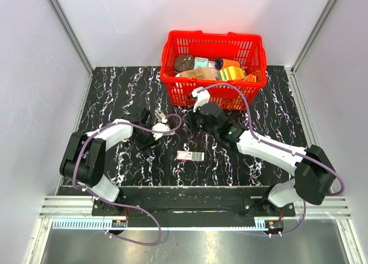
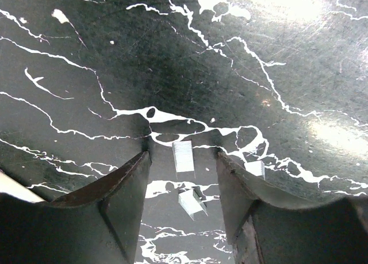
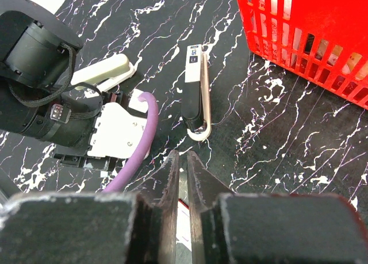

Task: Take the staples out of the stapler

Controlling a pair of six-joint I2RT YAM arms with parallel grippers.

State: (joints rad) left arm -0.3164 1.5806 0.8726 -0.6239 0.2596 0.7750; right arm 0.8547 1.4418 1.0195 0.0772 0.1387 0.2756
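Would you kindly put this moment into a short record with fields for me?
stapler: lying on the table, touched by neither tool
staples: short loose pieces on the table, under the left tool
left tool: open, holding nothing
right tool: shut, pointing towards the stapler
red basket: at the table's far side, with assorted items inside

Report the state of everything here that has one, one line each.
Stapler: lying on the table, looks closed, no claw touching it.
Staples: out, short strips loose on the table.
Left claw: open, straddling one strip.
Right claw: shut, short of the stapler.
Basket: upright, loaded.
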